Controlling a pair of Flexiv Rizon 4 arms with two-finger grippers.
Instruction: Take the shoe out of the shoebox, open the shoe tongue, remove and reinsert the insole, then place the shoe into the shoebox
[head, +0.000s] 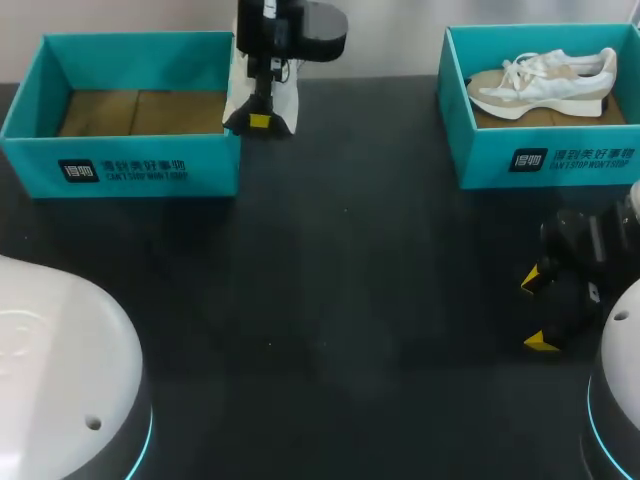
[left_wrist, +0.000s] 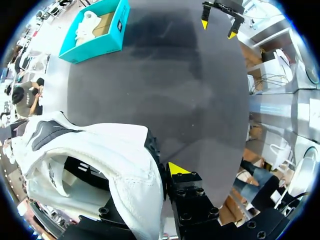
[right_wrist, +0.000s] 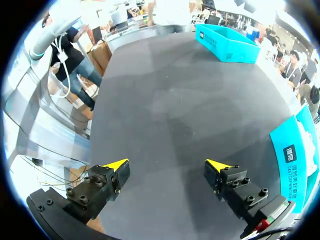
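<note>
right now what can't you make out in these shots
- Head view: the left pincer covers most of the held shoe.
- Left wrist view: the held shoe's own upper hides its insole.
- Right wrist view: the right shoebox is cut off by the black rim, so its inside is unclear.

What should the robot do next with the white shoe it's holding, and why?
Probably carry the shoe to the open table and set it down. The left pincer holds it up by the empty box, and the right pincer hangs open over the table.
</note>
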